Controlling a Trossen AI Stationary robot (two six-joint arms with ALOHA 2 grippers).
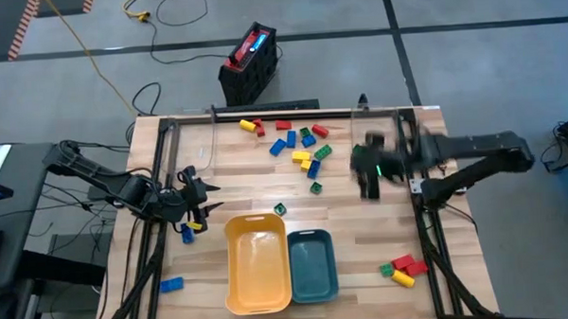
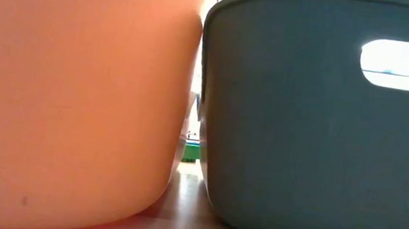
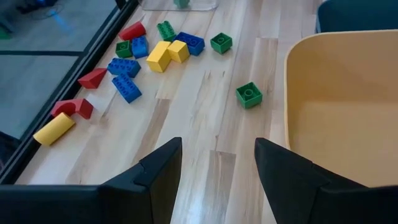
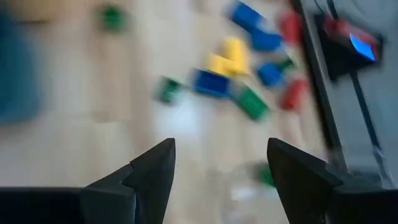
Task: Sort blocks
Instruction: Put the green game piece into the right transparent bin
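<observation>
The small red, yellow, blue and green plastic blocks (image 1: pixel 298 143) lie scattered beyond the yellow oblong tray (image 1: pixel 258 263). The right gripper (image 4: pixel 221 171) hovers empty beside them, fingers wide; the left gripper (image 3: pixel 217 163), also parted, waits left of the tray.

arms: two, dark, jointed, black cables run along them | left gripper (image 1: pixel 193 202): black, two flat wedge-shaped fingers (image 3: pixel 155 171) | right gripper (image 1: pixel 368 172): same black fingers (image 4: pixel 152 165), small green light on the wrist
</observation>
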